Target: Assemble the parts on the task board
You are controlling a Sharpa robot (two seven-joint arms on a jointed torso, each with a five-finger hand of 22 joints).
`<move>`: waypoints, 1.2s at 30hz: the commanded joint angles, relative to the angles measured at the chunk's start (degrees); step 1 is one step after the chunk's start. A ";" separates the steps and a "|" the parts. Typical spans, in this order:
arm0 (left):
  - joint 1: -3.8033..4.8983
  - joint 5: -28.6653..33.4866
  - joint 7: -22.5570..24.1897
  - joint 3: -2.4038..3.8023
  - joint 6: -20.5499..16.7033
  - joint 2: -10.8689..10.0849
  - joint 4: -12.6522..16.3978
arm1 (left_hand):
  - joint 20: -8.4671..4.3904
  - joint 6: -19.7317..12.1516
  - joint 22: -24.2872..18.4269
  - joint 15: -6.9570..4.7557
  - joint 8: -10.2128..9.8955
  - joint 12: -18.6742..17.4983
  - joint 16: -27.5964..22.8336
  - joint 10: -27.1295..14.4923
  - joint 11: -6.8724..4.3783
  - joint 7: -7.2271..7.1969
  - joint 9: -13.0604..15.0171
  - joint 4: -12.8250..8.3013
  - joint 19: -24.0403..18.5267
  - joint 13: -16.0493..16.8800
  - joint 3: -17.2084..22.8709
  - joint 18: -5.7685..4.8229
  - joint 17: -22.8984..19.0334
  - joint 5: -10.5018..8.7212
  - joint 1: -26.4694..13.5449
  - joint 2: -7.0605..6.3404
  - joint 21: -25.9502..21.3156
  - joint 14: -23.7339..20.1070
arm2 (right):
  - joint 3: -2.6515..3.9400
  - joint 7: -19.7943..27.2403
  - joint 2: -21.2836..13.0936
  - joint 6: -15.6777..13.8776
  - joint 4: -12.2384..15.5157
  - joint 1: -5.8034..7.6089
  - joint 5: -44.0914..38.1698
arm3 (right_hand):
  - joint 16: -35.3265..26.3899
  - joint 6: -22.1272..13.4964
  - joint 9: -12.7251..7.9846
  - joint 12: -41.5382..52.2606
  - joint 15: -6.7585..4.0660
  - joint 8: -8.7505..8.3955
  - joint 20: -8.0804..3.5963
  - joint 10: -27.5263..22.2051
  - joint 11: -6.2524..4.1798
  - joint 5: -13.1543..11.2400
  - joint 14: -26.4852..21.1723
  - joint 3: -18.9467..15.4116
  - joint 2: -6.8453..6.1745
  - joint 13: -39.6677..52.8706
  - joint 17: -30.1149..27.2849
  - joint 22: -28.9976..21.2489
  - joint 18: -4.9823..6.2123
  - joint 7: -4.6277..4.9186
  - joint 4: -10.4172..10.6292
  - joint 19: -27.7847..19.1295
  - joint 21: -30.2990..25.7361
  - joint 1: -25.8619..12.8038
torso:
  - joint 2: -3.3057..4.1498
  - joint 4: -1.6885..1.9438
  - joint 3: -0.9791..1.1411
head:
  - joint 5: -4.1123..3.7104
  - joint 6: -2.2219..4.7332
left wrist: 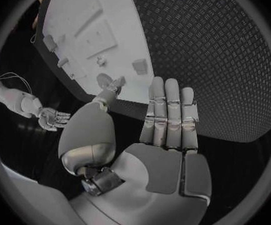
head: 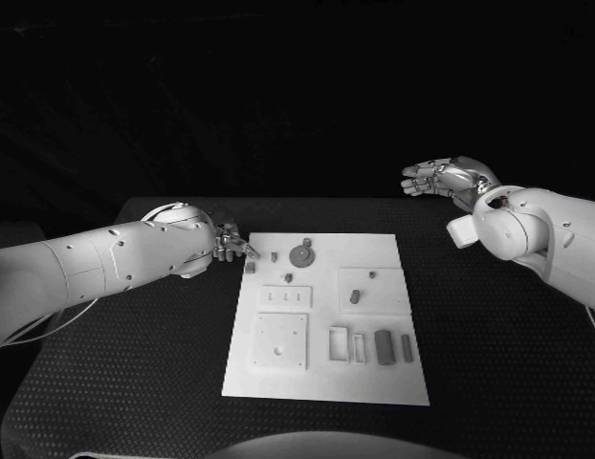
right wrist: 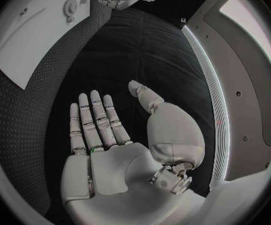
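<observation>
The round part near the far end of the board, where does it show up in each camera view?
Head view: the round part sits near the board's far edge, just right of the left hand.
Left wrist view: round part at the board's near edge, beside the thumb tip.
Right wrist view: round part on the board, near the circle's rim.
Shared landmark: the left hand's fingertips, close beside it in all three.

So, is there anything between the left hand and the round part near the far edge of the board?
Yes, a small upright peg. The left hand is at the board's far left corner; the round part lies just past the peg.
</observation>
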 commanded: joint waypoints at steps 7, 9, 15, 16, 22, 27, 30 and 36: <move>-0.94 -3.16 -1.34 -0.04 2.91 1.09 -0.96 | -2.99 0.68 0.59 -0.39 1.58 -0.09 0.89 1.55 -0.57 -0.65 0.22 3.15 1.11 0.65 -0.32 0.89 0.93 -0.32 -1.83 -0.09 0.05 1.21 | 0.03 0.63 0.03 0.35 0.09 -0.04 -0.55 | -0.26 -0.13 -0.07 -0.23 0.22 0.21 -0.01 0.52 0.10 0.08 -0.09 0.15 -0.03 0.10 -0.08 0.09 -0.36 1.83 -0.15 -0.24 -0.19 -0.12 | 0.01 -0.06 0.06 | -0.14 0.03; -1.02 -3.16 -1.40 -0.04 3.01 1.23 -1.07 | -3.04 0.70 0.66 -0.43 1.72 -0.11 0.93 1.64 -0.61 -0.69 0.21 3.52 1.14 0.72 -0.39 0.90 1.03 -0.32 -1.96 -0.11 0.04 1.24 | 0.03 0.62 0.04 0.38 0.10 -0.04 -0.55 | -0.26 -0.13 -0.07 -0.23 0.22 0.21 -0.01 0.53 0.10 0.08 -0.09 0.15 -0.03 0.10 -0.08 0.09 -0.36 1.84 -0.15 -0.23 -0.19 -0.12 | 0.00 -0.07 0.06 | -0.13 0.02; -1.29 -3.18 -1.50 -0.03 3.44 1.70 -1.64 | -3.19 0.87 0.90 -0.57 2.23 -0.09 1.10 2.02 -0.75 -0.85 0.18 4.76 1.30 0.97 -0.48 0.91 1.39 -0.31 -2.19 -0.03 0.04 1.46 | 0.03 0.63 0.09 0.39 0.09 -0.04 -0.55 | -0.25 -0.12 -0.07 -0.25 0.23 0.22 -0.01 0.55 0.11 0.08 -0.09 0.15 -0.02 0.10 -0.08 0.12 -0.37 1.85 -0.15 -0.23 -0.20 -0.13 | 0.00 -0.06 0.06 | -0.23 0.01; -1.36 -3.18 -1.49 -0.03 3.38 1.77 -1.75 | -3.20 0.87 0.91 -0.58 2.24 -0.09 1.11 2.03 -0.75 -0.85 0.18 4.78 1.30 0.97 -0.49 0.92 1.40 -0.31 -2.18 -0.03 0.05 1.46 | 0.03 0.64 0.09 0.39 0.10 -0.04 -0.55 | -0.25 -0.12 -0.08 -0.26 0.23 0.22 -0.01 0.55 0.11 0.08 -0.09 0.15 -0.02 0.10 -0.09 0.12 -0.37 1.85 -0.15 -0.23 -0.20 -0.13 | 0.00 -0.06 0.07 | -0.23 0.02; -1.60 -3.18 -1.32 -0.03 3.12 2.12 -2.23 | -3.30 0.95 1.09 -0.67 2.52 -0.07 1.22 2.24 -0.83 -0.93 0.16 5.26 1.45 1.12 -0.44 0.94 1.60 -0.31 -1.85 0.19 0.11 1.59 | 0.03 0.62 0.08 0.45 0.15 -0.05 -0.55 | -0.25 -0.12 -0.08 -0.28 0.24 0.22 -0.01 0.56 0.11 0.08 -0.09 0.14 -0.01 0.10 -0.09 0.14 -0.37 1.87 -0.15 -0.22 -0.21 -0.15 | 0.02 -0.04 0.06 | -0.34 0.08; -1.71 -3.18 -1.09 -0.03 3.30 2.51 -3.00 | -3.42 1.04 1.36 -0.80 2.93 -0.05 1.35 2.52 -0.93 -1.02 0.17 5.55 1.69 1.34 -0.39 0.95 1.87 -0.31 -0.90 0.66 0.25 1.80 | 0.03 0.62 0.11 0.50 0.16 -0.05 -0.55 | -0.25 -0.12 -0.09 -0.29 0.24 0.23 -0.01 0.57 0.11 0.08 -0.09 0.14 0.00 0.10 -0.09 0.16 -0.38 1.88 -0.15 -0.22 -0.22 -0.16 | 0.00 -0.06 0.05 | -0.40 0.03; -1.93 -3.17 -0.84 -0.02 3.26 2.74 -3.41 | -3.44 0.87 1.58 -0.81 3.11 -0.16 1.30 2.51 -0.90 -0.99 0.13 5.19 1.69 1.45 -0.56 0.89 2.00 -0.31 0.33 1.13 0.29 1.75 | 0.03 0.62 0.11 0.52 0.18 -0.05 -0.55 | -0.25 -0.11 -0.09 -0.30 0.24 0.23 0.00 0.58 0.11 0.09 -0.09 0.14 0.01 0.10 -0.09 0.17 -0.38 1.88 -0.14 -0.21 -0.22 -0.17 | 0.04 -0.04 0.05 | -0.41 0.01; -2.55 -2.69 -0.37 -0.01 3.25 3.23 -3.79 | -3.39 0.43 1.93 -0.71 3.40 -0.51 1.04 2.40 -0.79 -0.86 -0.12 4.30 1.56 1.67 -1.81 0.72 2.24 -0.31 2.20 2.60 0.12 1.60 | 0.03 0.62 0.10 0.53 0.26 -0.05 -0.55 | -0.24 -0.11 -0.10 -0.32 0.24 0.23 0.00 0.60 0.11 0.09 -0.09 0.13 0.01 0.10 -0.09 0.18 -0.39 1.89 -0.13 -0.21 -0.24 -0.19 | 0.01 -0.05 0.00 | -0.49 0.00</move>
